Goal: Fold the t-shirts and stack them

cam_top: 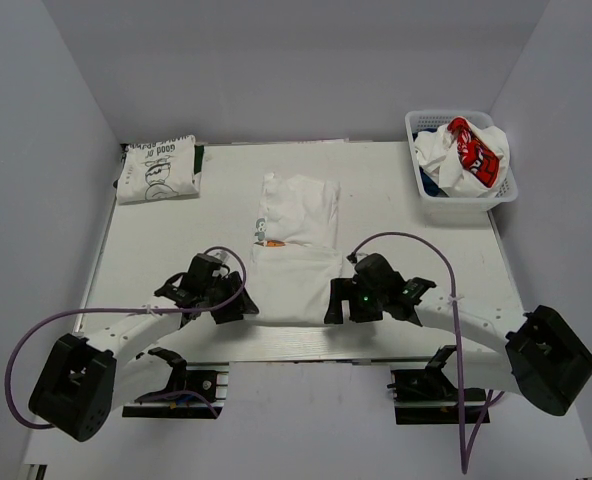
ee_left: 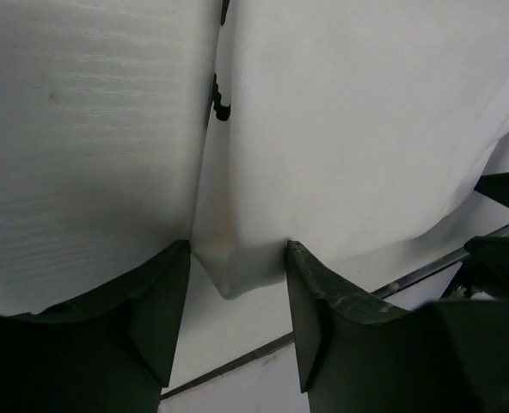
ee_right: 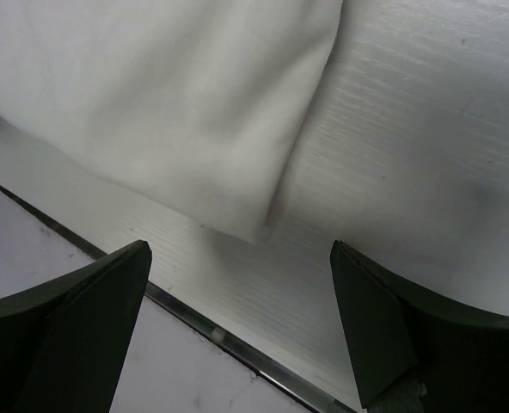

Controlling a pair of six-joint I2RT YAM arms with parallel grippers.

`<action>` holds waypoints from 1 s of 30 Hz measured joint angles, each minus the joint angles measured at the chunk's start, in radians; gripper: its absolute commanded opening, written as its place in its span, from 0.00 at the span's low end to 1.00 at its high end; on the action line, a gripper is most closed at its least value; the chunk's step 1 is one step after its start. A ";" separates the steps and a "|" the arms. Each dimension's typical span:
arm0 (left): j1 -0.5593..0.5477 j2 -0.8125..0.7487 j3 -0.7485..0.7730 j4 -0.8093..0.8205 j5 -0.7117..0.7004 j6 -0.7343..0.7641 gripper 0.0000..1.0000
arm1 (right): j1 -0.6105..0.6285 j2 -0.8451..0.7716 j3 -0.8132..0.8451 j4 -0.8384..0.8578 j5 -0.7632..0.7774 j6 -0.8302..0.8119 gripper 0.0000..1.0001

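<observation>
Top view: the left gripper and right gripper sit at the two near corners of the centre t-shirt. It is white, partly folded, and flat on the table between them. A bit of coloured print shows at its left edge. Far ahead of the left gripper lies a folded t-shirt, white with a black drawing. Far ahead of the right gripper is a basket holding crumpled t-shirts: white, a red patch, some dark blue. The jaw gaps are hard to read from here.

Left wrist: left gripper jaws are spread. The shirt's near-left corner lies between the fingertips, not visibly pinched. Cloth runs ahead and to the right; bare table is ahead-left. The table-edge rail runs just behind the corner.

Right wrist: right gripper jaws are spread wide with nothing clamped. The shirt's near-right corner lies just ahead of the gap, nearer the right finger and apart from both. The rail passes under the fingers.

The folded t-shirt and basket show only from the top.
</observation>
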 measured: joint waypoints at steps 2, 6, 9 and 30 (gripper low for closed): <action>-0.005 -0.002 -0.019 0.009 0.023 -0.010 0.56 | 0.008 -0.007 -0.002 0.003 0.005 0.022 0.90; -0.011 -0.029 -0.048 0.018 0.032 -0.020 0.47 | 0.020 -0.012 -0.019 0.024 0.005 0.058 0.90; -0.012 -0.046 -0.066 0.025 0.034 -0.027 0.39 | 0.027 -0.011 -0.023 0.040 0.005 0.077 0.87; -0.015 -0.086 -0.048 -0.001 0.047 -0.050 0.00 | 0.035 0.025 -0.031 0.086 0.051 0.101 0.00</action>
